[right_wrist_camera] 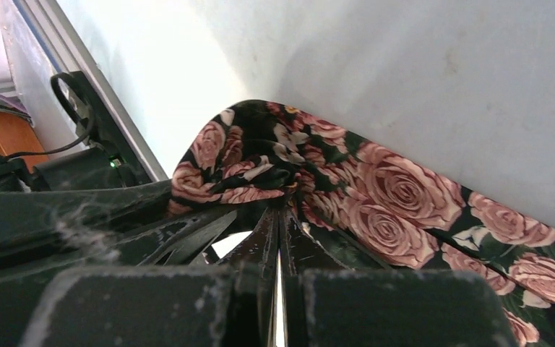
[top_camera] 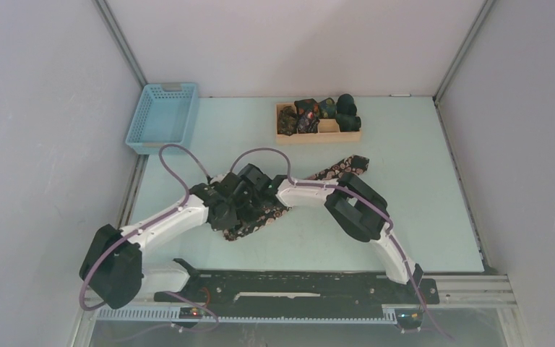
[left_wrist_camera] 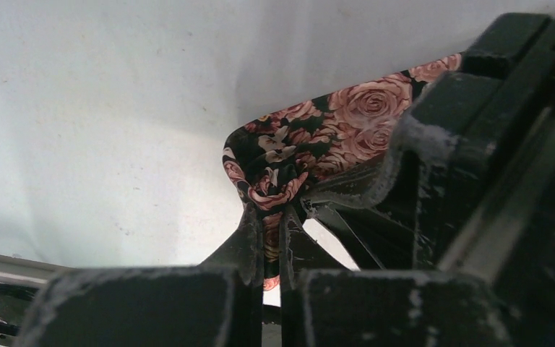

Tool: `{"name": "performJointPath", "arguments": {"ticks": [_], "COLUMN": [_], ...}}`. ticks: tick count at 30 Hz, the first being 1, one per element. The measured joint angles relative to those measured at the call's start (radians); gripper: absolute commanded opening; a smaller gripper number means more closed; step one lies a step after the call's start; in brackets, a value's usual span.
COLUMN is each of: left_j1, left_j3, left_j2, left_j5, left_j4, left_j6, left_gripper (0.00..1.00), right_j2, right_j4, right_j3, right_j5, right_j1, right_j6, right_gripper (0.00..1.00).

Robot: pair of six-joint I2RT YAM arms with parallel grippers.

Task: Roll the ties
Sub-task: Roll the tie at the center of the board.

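A long dark tie [top_camera: 336, 168] with pink roses lies diagonally on the table, its near end bunched under both grippers. My left gripper [top_camera: 240, 199] is shut on a fold of the tie [left_wrist_camera: 282, 163]; cloth shows between its fingers. My right gripper [top_camera: 260, 189] is shut on the same bunched end [right_wrist_camera: 260, 166], its fingers pressed together at the fold. The two grippers sit close together, almost touching. Several small dark rolled ties [top_camera: 311, 112] lie in a wooden tray [top_camera: 354, 135] at the back.
A blue plastic basket [top_camera: 162, 116] stands at the back left. The enclosure walls and metal rails frame the table. The arm bases and a black rail run along the near edge.
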State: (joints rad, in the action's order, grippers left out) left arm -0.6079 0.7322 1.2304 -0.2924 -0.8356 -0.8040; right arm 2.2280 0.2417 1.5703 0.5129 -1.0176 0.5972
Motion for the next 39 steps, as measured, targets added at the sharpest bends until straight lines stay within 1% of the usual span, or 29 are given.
{"name": "performJointPath", "arguments": {"ticks": [6, 12, 17, 24, 30, 34, 39], "left_j1": [-0.027, -0.038, -0.044, -0.062, -0.107, -0.146, -0.185], "left_j3": [0.04, 0.075, 0.081, 0.108, 0.168, 0.21, 0.24], "left_j2": [0.053, 0.085, 0.096, 0.145, 0.243, 0.338, 0.435], "left_j5": [-0.001, -0.037, -0.08, -0.152, -0.235, -0.278, -0.302], "left_j4": [-0.003, -0.043, -0.088, -0.171, -0.25, -0.301, -0.325], "left_j6": [0.001, 0.001, 0.0, -0.003, -0.027, -0.046, -0.063], "left_gripper": [0.0, 0.0, 0.0, 0.0, 0.0, 0.0, 0.0], "right_j2": [-0.004, -0.073, -0.18, -0.324, -0.371, -0.372, -0.377], "right_j4": [-0.035, -0.045, -0.042, -0.035, -0.029, -0.024, -0.022], "right_j3": [-0.06, -0.14, -0.217, -0.309, -0.366, -0.383, -0.393], "right_j5": [0.015, 0.018, 0.007, -0.05, -0.095, -0.1, -0.1], "right_j1": [0.019, 0.053, 0.123, 0.255, 0.344, 0.36, 0.367], "right_j6": [0.017, 0.022, 0.022, 0.015, 0.012, 0.012, 0.012], "right_gripper": [0.0, 0.0, 0.0, 0.0, 0.0, 0.0, 0.0]}}
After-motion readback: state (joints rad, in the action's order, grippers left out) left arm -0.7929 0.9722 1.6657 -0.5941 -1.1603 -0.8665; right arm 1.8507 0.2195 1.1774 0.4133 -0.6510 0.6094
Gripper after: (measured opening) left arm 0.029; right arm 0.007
